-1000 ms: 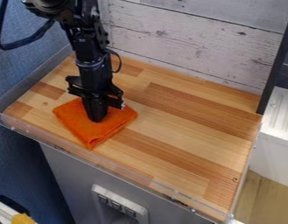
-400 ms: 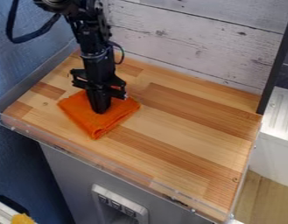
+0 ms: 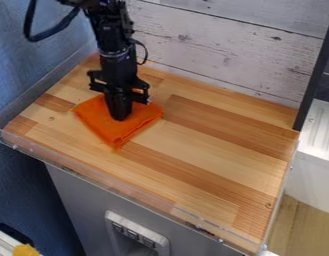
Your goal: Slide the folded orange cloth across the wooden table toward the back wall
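The black gripper points down at the left part of the wooden work surface, its tips at the middle of an orange cloth. It is shut on the cloth, which lies folded and flat around the tips. One corner of the cloth points toward the front edge, and the gripper's body covers part of its back side.
A clear low rim runs along the front of the wooden surface. Behind stands a whitewashed plank wall, with a black post at the right. A blue wall borders the left side.
The gripper and the orange cloth have shifted together toward the back wall and slightly to the right. The cloth has stayed flat on the surface.
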Robot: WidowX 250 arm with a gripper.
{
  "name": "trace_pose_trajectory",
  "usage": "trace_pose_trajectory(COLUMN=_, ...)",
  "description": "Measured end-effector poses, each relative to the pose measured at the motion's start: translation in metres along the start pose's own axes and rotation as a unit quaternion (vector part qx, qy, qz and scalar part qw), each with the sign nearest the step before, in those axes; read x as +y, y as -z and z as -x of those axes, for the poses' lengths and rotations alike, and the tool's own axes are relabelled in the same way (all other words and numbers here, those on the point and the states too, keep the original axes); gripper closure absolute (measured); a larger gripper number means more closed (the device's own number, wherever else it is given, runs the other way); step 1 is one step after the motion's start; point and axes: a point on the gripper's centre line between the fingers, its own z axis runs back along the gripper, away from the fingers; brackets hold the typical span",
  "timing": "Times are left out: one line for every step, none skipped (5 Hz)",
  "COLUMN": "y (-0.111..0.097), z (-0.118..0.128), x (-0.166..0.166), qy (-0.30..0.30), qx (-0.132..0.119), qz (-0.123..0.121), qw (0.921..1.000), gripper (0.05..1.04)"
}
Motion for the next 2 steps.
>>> trace_pose_trajectory(y=-0.0005, z=-0.0107, x=-0.0020, qy=0.005, qx=0.001, qz=-0.002, qw=1.0000, gripper=1.025)
trace_pose_trajectory(y=-0.0015, z=-0.0175, x=-0.0029, qy=0.009, qx=0.000, qz=-0.003, qw=1.0000, gripper=1.025)
